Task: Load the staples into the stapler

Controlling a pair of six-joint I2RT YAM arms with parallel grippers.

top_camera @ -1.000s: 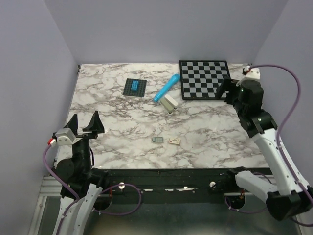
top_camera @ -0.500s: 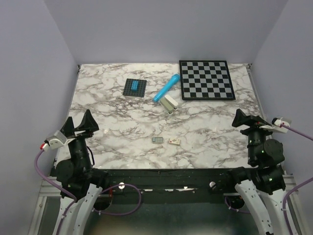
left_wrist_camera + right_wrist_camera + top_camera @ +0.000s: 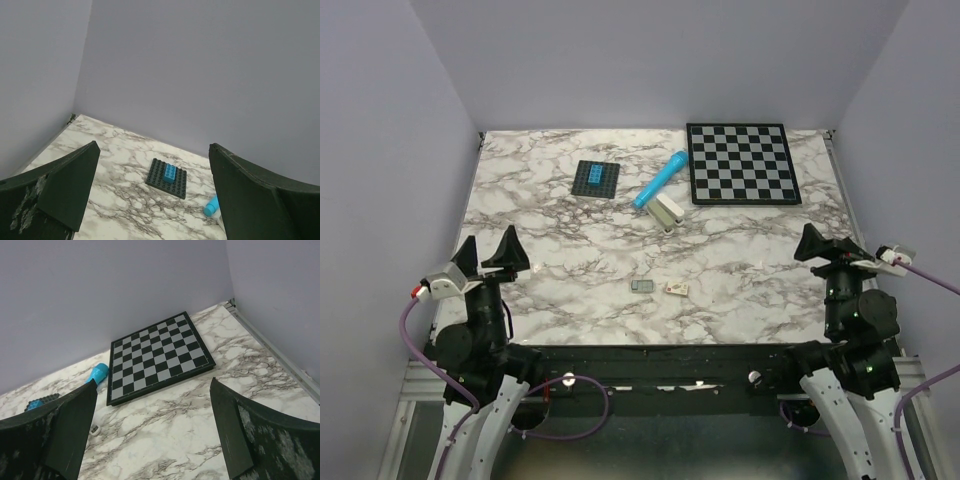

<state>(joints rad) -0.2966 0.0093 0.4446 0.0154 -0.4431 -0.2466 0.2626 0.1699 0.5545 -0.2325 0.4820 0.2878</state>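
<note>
The cream-white stapler lies mid-table beside the end of a blue cylinder. Nearer the front edge sits the staples, a tiny grey block flat on the marble. My left gripper hovers open at the near left, well clear of both. At the near right my right gripper is open too and holds nothing. In the left wrist view the left gripper has wide-spread fingers with only table between them. The right gripper looks the same in its own view. Neither wrist view shows the staples.
A chessboard lies at the back right. A dark studded plate with a blue brick sits back left of the blue cylinder. A small tan piece lies beside the staples. Walls close in on three sides.
The right arm has pulled back from beside the chessboard to the near right corner. The left gripper has shifted only slightly. Both stay open.
</note>
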